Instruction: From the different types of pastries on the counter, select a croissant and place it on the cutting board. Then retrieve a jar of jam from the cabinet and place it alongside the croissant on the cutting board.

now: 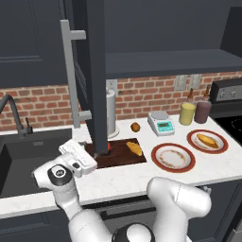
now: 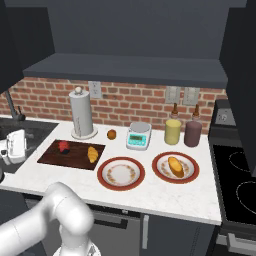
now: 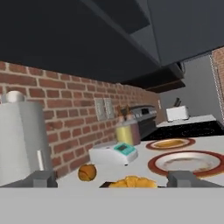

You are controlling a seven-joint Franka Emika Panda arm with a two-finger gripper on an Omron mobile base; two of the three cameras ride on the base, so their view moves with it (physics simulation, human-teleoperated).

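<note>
A croissant [image 2: 92, 153] lies on the dark cutting board [image 2: 52, 156], near a small red-lidded jam jar [image 2: 64, 146] on the same board — both apart, not touching. The gripper [image 2: 16, 145] hovers left of the board over the sink's edge, its fingers spread and empty. The jar looks rigid, smooth and likely slippery — best gripped around its sides; the croissant is light and crushable.

Two plates [image 2: 121, 174] [image 2: 175, 167], two bottles [image 2: 173, 130] [image 2: 193, 132], one cutting board [image 2: 55, 155], one croissant [image 2: 92, 153], one jam jar [image 2: 63, 146], one kitchen scale [image 2: 138, 135], one paper towel roll [image 2: 82, 114].
</note>
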